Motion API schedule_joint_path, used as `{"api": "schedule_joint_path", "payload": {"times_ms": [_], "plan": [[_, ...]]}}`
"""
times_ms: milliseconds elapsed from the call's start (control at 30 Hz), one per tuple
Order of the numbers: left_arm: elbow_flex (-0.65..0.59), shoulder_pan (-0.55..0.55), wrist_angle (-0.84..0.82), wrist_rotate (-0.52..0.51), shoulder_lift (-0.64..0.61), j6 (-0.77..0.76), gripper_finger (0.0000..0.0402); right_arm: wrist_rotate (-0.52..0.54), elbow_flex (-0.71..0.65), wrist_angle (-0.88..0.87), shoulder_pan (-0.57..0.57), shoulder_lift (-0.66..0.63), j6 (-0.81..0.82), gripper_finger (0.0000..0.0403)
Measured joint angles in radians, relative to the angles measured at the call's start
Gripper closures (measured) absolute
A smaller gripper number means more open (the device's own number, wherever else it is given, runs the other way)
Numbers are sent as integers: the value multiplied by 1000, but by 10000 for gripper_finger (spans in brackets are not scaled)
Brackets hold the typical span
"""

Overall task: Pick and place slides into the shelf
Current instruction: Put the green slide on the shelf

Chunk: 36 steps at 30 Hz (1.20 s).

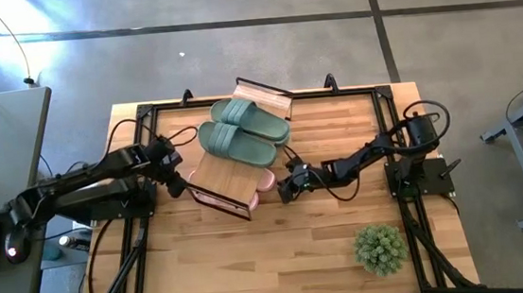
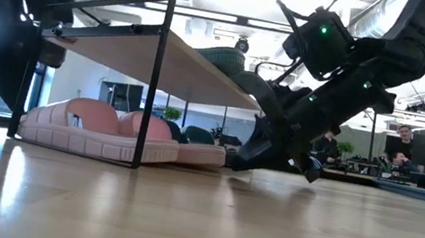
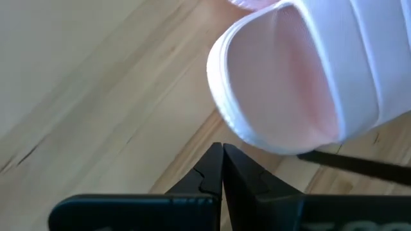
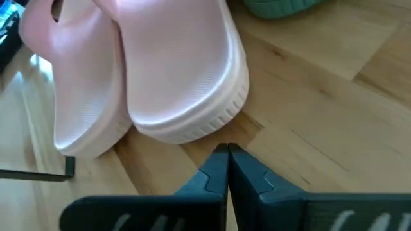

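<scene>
High view: green slides [image 1: 241, 132] sit atop the shelf [image 1: 221, 174], pink slides [image 1: 263, 180] beneath, my pinched-together empty left gripper [image 1: 177, 184] at nine o'clock, right gripper [image 1: 284, 190] at four; stowing looks almost finished.

Overhead looks straight down, low camera level across the table, both wrist cameras close on pink slides [image 4: 173, 70].

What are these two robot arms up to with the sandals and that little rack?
They are tidying soft rubber slide sandals onto a small bamboo-topped wire shelf. Two sage green slides lie at the far end of its top plank, and a pale pink pair sits on the table beneath it. The left hand is shut and empty at one end of the shelf, close to a pink slide. The right hand is shut too, its tips at the pink slides from the other end, holding nothing.
</scene>
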Motion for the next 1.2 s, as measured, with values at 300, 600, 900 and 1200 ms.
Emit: {"api": "schedule_joint_path", "payload": {"times_ms": [300,600,900,1200], "plan": [[0,0,-100,-139,-159,-83,401,136,-1,-80,52,-43,-28,403],[0,0,-5,-315,-201,-136,401,161,-1,-213,61,-148,-52,403],[10,1,131,-494,-139,-184,401,164,-1,-496,57,-340,-81,403],[53,204,420,-191,-10,-95,401,62,-2,-517,18,-489,-182,403]]}}
